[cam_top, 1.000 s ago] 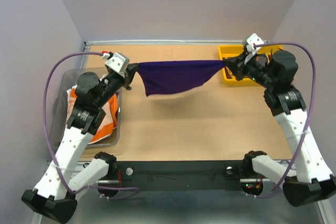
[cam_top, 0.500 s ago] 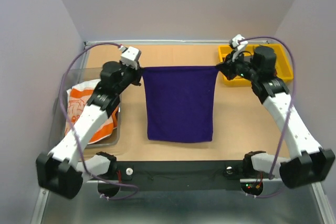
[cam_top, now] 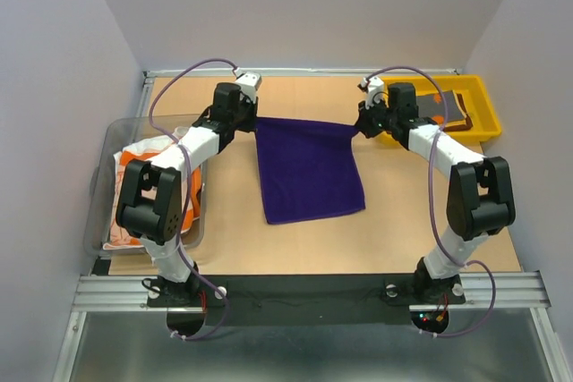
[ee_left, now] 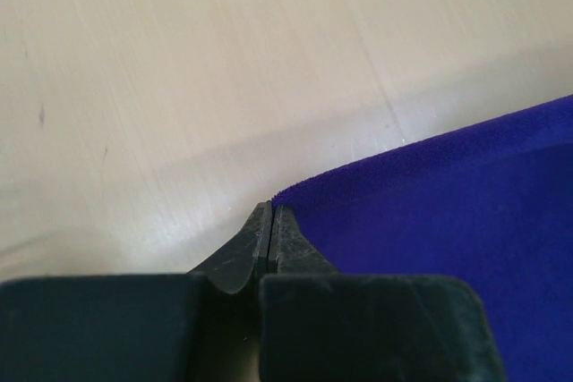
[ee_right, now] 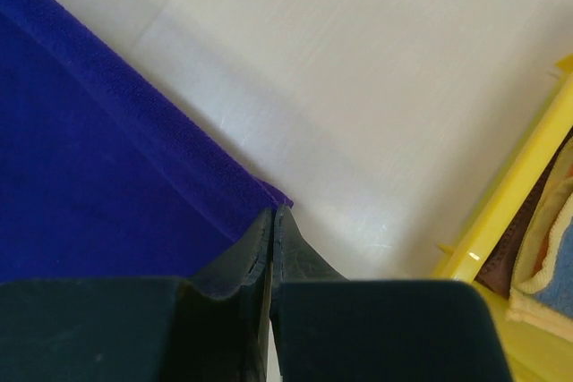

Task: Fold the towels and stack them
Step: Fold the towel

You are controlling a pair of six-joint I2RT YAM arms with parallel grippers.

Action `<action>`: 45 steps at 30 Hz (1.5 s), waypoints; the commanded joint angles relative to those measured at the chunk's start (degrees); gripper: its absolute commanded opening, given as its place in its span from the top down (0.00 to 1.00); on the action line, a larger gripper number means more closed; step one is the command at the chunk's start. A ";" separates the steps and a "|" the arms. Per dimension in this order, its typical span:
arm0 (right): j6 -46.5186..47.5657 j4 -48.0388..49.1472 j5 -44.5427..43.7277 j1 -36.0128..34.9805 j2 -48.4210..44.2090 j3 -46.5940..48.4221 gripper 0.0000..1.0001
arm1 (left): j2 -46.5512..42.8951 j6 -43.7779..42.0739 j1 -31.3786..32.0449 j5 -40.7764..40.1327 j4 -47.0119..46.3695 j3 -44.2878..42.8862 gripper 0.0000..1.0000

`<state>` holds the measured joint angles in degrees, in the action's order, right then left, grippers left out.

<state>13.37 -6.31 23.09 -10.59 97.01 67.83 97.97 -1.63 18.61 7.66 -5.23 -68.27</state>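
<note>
A: Purple towel (cam_top: 309, 170) lies spread on the wooden table (cam_top: 421, 212), middle of the surface, near edge slightly askew. Its two far corners are pinched: left gripper (cam_top: 242, 115) on the left one, right gripper (cam_top: 363, 123) on the right. Both wrist views show the jaws pressed together on the cloth's hem

B: How will it handle?

A: Soft, light, limp by the look of it; it drapes flat with no stiffness, plush nap, probably not slippery. I'd judge corners the right hold, since a pinch at mid-edge would let it sag and bunch

B: Other towels?

A: Orange-and-white patterned towel (cam_top: 152, 187) crumpled in the clear plastic bin (cam_top: 100, 187) at the left. Folded cloths, one brown (cam_top: 439, 105), sit in the yellow tray (cam_top: 479, 118) at far right; the right wrist view shows the tray's rim just beside the gripper

B: Surroundings?

A: Table bare elsewhere, light wood, smooth. Plain lavender walls (cam_top: 295, 6) close on three sides. Metal rail (cam_top: 295, 291) along the near edge carries the arm bases
</note>
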 commanded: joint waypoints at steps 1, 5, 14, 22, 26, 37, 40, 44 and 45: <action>2.10 5.78 -0.68 0.22 -0.59 3.80 0.99 | -1.47 -0.75 -0.51 1.30 -2.68 -1.61 1.00; 1.67 5.78 -0.33 0.22 -3.05 1.78 0.99 | -5.42 1.45 -0.42 3.67 -2.85 1.82 1.00; -1.76 5.78 -1.03 0.22 -10.17 -8.41 0.99 | -13.07 11.29 0.02 4.99 1.36 11.05 1.00; -8.53 1.48 -0.68 0.22 -15.89 -14.92 0.99 | -19.92 17.26 0.46 7.10 7.50 18.51 1.00; -12.04 -4.32 -3.83 0.22 -16.33 -14.66 0.99 | -23.61 21.31 0.98 9.65 8.22 22.82 1.00; -18.02 -13.47 -4.54 0.22 -19.40 -15.36 0.99 | -29.86 28.70 7.58 8.17 8.93 30.82 1.00; -18.20 -13.82 -5.25 0.22 -18.62 -15.89 0.99 | -29.42 30.89 8.90 6.32 8.93 31.88 1.00; -18.99 -14.44 -5.78 0.13 -17.21 -16.94 0.99 | -28.63 33.97 9.43 2.19 8.93 34.87 1.00; -19.25 -14.44 -5.60 0.22 -16.95 -17.21 0.99 | -28.72 34.32 9.51 1.31 8.93 35.22 1.00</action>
<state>-4.62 -19.42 18.94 -10.59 79.46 52.01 69.49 29.39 28.03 13.78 3.36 -34.94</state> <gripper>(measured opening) 0.022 0.026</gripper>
